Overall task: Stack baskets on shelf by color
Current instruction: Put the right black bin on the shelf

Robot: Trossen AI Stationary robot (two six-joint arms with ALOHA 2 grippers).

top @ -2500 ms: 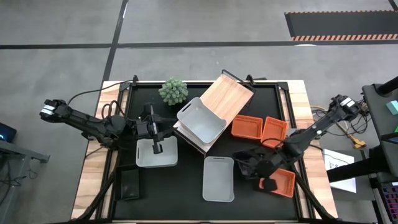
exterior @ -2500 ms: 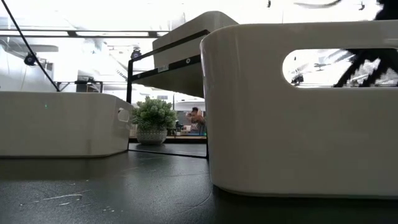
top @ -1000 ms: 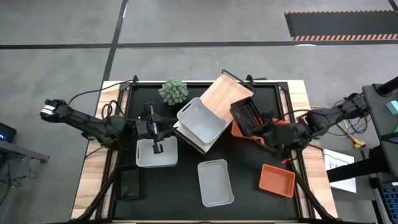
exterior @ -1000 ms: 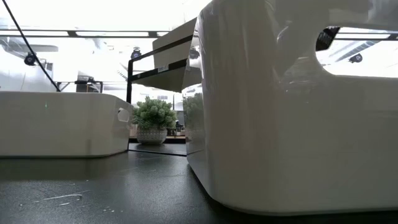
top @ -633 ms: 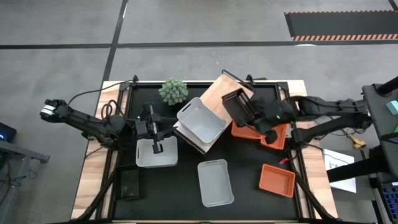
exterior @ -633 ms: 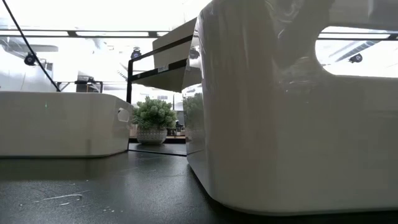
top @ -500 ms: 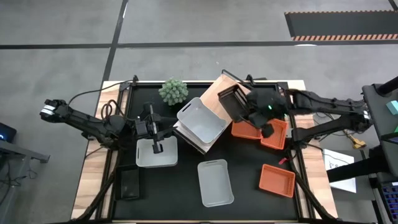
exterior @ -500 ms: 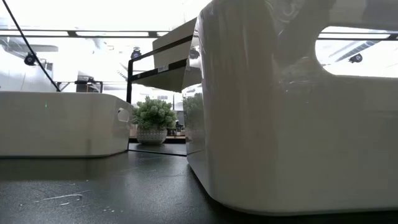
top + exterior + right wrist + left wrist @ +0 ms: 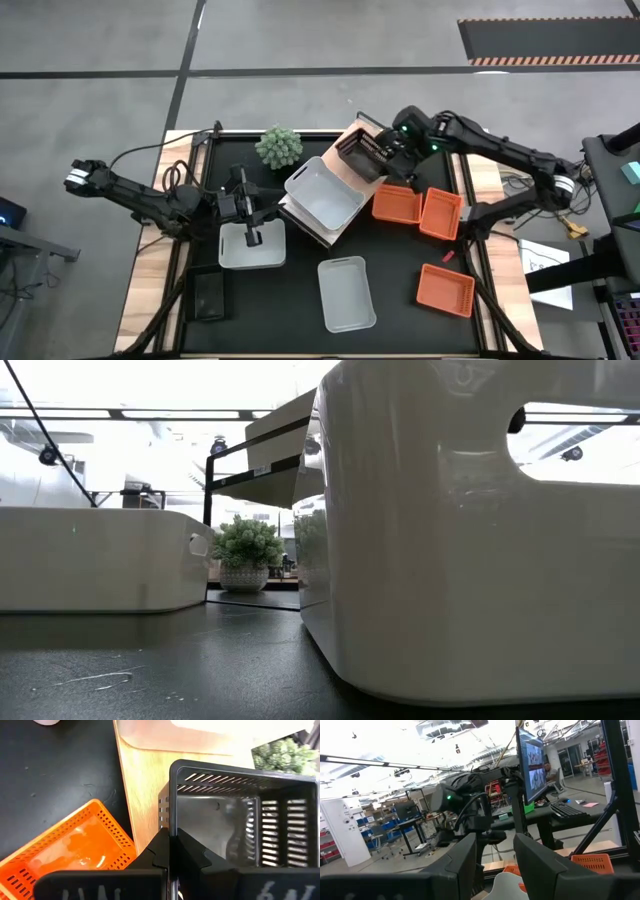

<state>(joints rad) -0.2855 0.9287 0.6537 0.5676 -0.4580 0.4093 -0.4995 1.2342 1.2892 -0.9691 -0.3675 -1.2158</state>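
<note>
Above, right end effector (image 9: 170, 852) clamped on empty black basket (image 9: 362, 155) over shelf (image 9: 372, 148), left end effector (image 9: 251, 236) parted above white basket (image 9: 251, 251).

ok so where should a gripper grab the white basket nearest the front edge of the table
Judging by the high view, the white basket lies flat and open side up, clear of the others. Best to come straight down and pinch one short rim wall, one finger inside, one outside.
</note>
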